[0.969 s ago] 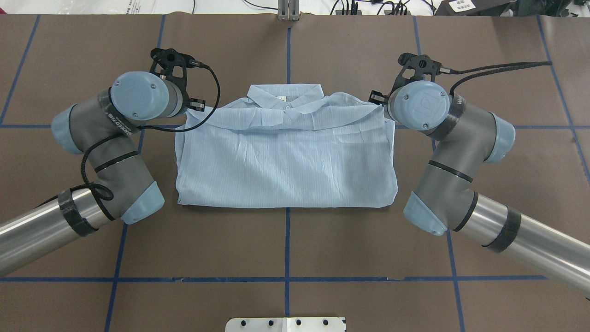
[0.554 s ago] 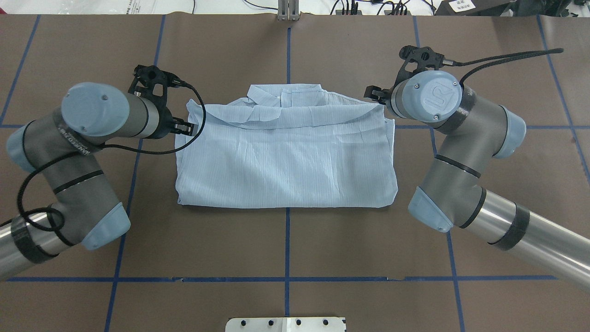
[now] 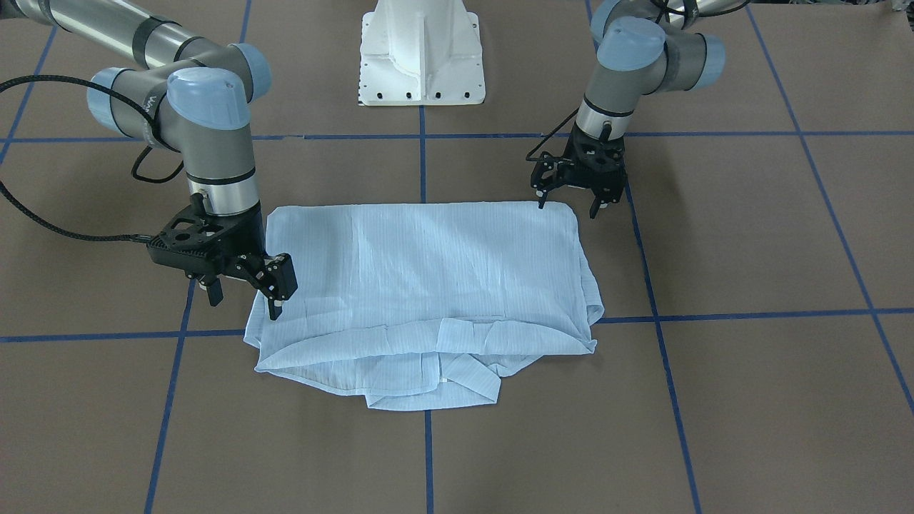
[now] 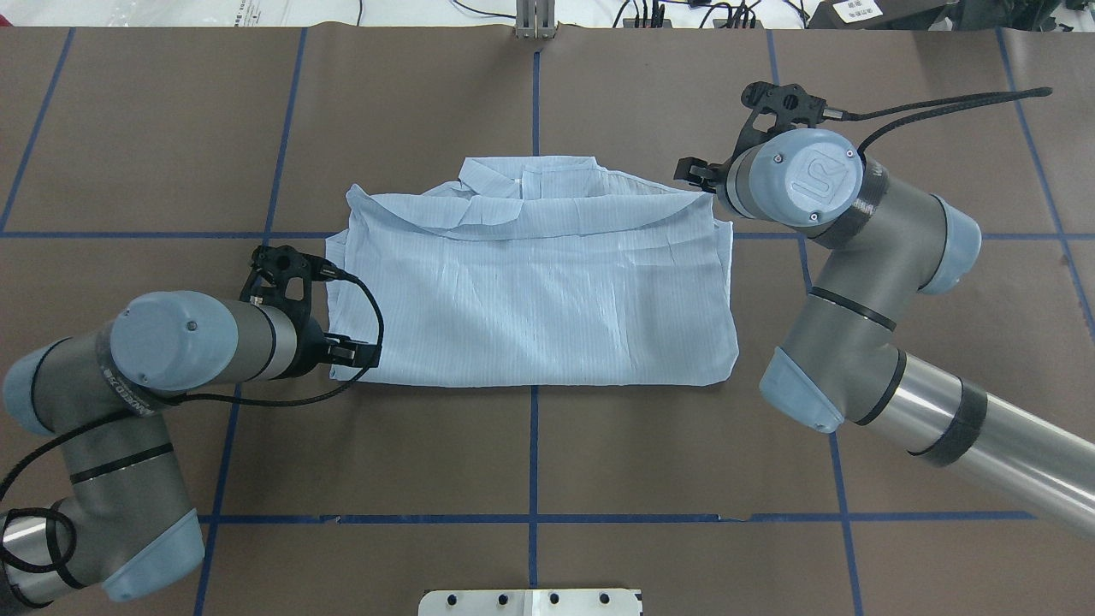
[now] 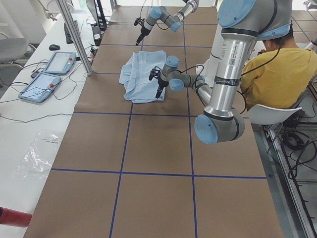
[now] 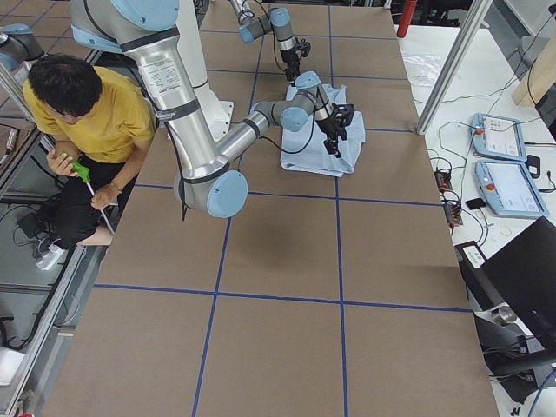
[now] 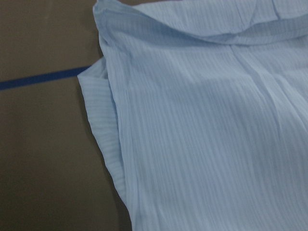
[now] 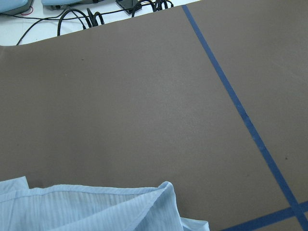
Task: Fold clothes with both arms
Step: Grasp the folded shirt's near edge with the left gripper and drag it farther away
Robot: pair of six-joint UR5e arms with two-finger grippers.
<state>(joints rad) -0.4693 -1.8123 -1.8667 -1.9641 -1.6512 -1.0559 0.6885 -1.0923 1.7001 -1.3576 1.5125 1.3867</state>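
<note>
The clothes are one light blue striped shirt (image 3: 428,278) (image 4: 530,291) lying folded into a rectangle on the brown table, collar on the side away from the robot. My left gripper (image 3: 567,208) (image 4: 321,346) is open and points down, straddling the shirt's near left corner with nothing between its fingers. The left wrist view looks straight down on the shirt (image 7: 202,134) and its left edge. My right gripper (image 3: 244,303) (image 4: 723,180) is open too, beside the far right shoulder corner. Only the shirt's edge (image 8: 86,209) shows at the bottom of the right wrist view. Both side views also show the shirt (image 5: 141,79) (image 6: 334,130).
The white pedestal base (image 3: 421,57) (image 4: 530,601) stands at the robot's side. Blue tape lines cross the brown table (image 4: 530,462). A seated person in yellow (image 5: 272,74) (image 6: 87,113) is beside the table. Tablets and cables (image 5: 49,74) (image 6: 504,165) lie on the far bench.
My left arm has swung from the shirt's far left shoulder back along the left edge to its near left corner. The right arm has shifted only slightly. The collar area got a little flatter.
</note>
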